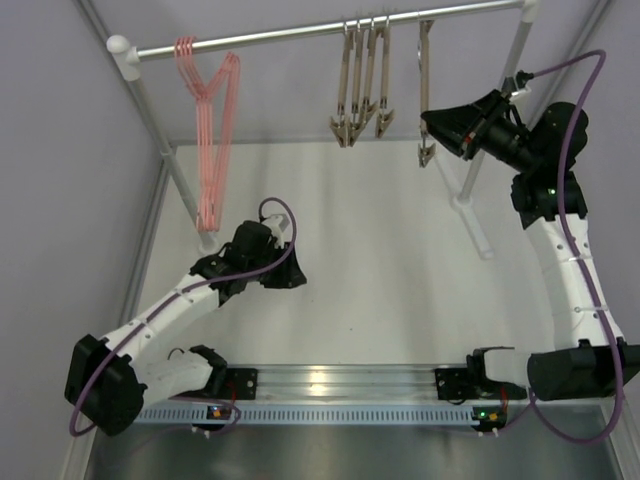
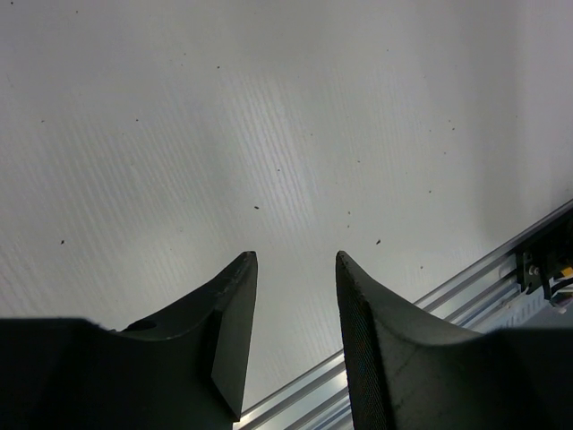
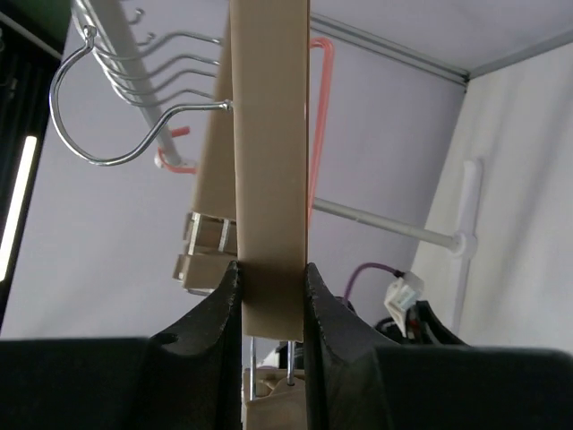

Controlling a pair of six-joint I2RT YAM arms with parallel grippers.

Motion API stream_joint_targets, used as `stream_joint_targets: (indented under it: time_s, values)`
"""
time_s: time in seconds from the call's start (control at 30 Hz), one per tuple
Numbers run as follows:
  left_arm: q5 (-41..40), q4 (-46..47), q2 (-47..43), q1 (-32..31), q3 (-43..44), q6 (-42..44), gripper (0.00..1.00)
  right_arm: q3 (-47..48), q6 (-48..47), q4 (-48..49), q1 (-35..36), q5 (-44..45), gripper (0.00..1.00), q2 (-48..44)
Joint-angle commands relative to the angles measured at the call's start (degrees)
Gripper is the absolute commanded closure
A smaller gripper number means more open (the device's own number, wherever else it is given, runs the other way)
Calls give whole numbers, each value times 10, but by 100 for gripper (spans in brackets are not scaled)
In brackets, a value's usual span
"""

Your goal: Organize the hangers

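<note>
Several pink wire hangers (image 1: pixel 212 140) hang bunched at the left end of the silver rail (image 1: pixel 290 33). A group of tan wooden bar hangers (image 1: pixel 362 85) hangs right of the rail's middle. One more wooden hanger (image 1: pixel 426 70) is held apart to their right, its hook off the rail. My right gripper (image 1: pixel 436 124) is shut on this hanger's lower bar (image 3: pixel 269 161), with my fingers (image 3: pixel 228 296) pressed on both sides. My left gripper (image 1: pixel 287 276) hovers low over the white table, open (image 2: pixel 295 258) with nothing between its fingers.
White posts (image 1: pixel 150 110) (image 1: pixel 492 140) carry the rail at both ends, with slanted feet on the table. An aluminium track (image 1: pixel 340 385) runs along the near edge. Grey walls close in on the left, right and back.
</note>
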Motion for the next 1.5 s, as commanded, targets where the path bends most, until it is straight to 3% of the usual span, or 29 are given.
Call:
stream_joint_targets:
  time_s: [0.0,0.43,1.47]
  values:
    - [6,26,3,3,-15,23,55,72,65,100,-8,-17,100,17]
    - [9,26,10,3,-15,26,55,159,101,118,-7,-21,100,100]
    - [1,26,17,3,-18,28,56,204,73,95,42,-6,100,172]
